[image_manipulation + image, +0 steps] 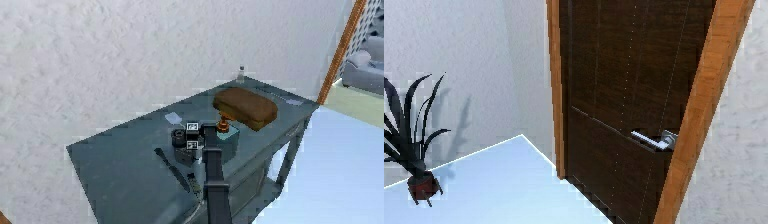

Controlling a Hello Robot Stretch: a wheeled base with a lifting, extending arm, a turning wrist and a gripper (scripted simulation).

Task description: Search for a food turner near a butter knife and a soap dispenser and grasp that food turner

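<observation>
A grey-green table point(120, 160) stands against a white wall in the arm side view. My arm rises from the bottom edge over it, and the gripper point(207, 129) sits above the tabletop's middle. A teal block with a small orange-brown top point(229, 135) stands right beside the gripper, so I cannot tell whether the gripper holds anything. A long dark slim utensil point(174, 169) lies on the table to the left of the arm. A small clear bottle point(241, 72) stands at the table's far edge by the wall.
A brown loaf-shaped thing point(246, 106) lies on the table's right part, with a flat pale item point(296, 100) beyond it. In the forward view a dark wooden door point(634, 90) with a silver handle point(654, 140) is close ahead. A potted spiky plant point(412, 140) stands at the left.
</observation>
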